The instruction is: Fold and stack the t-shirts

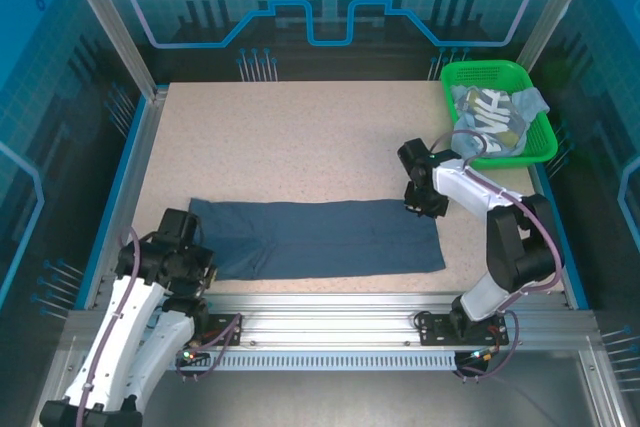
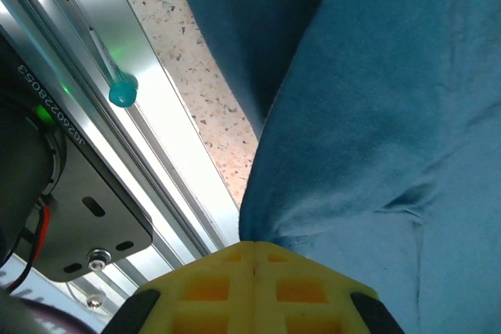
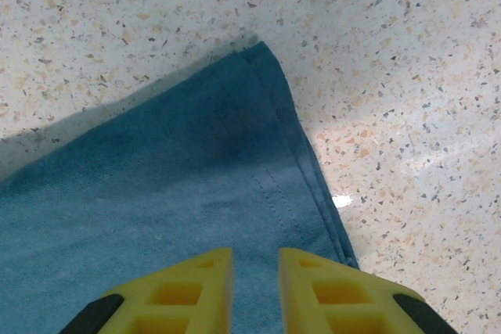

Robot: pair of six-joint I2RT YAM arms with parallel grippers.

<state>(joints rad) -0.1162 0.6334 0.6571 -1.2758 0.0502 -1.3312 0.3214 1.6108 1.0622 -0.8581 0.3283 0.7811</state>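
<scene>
I start at the left. My left gripper [image 2: 254,257] has its yellow, waffle-patterned fingers pressed together, the seam between them a thin line. They are clamped on the near left edge of the dark slate-blue t-shirt [image 1: 320,237]. In the left wrist view the cloth gathers right at the tips, with a small pucker running off to the right. The fabric is soft and matte and falls in broad, rounded folds. Beside it is a strip of speckled, beige, stone-look table [image 1: 300,137] and the ribbed aluminium rail [image 2: 156,127] along the near edge.

From above, the shirt lies as a long, flat band across the near part of the table, from the left gripper to just under the right one. Its edges are mostly straight.

Moving right, my right gripper [image 3: 256,260] hangs over the shirt's far right corner. Its two yellow fingers stand slightly apart, with a narrow gap showing blue cloth between them and nothing pinched. The corner comes to a neat point, a stitched hem runs down its right side, and the weave looks fine and a little fuzzy.

At the far right corner of the table sits a green plastic mesh basket [image 1: 480,69], well apart from both grippers. It holds a crumpled grey-blue t-shirt [image 1: 490,112] with large white lettering.
</scene>
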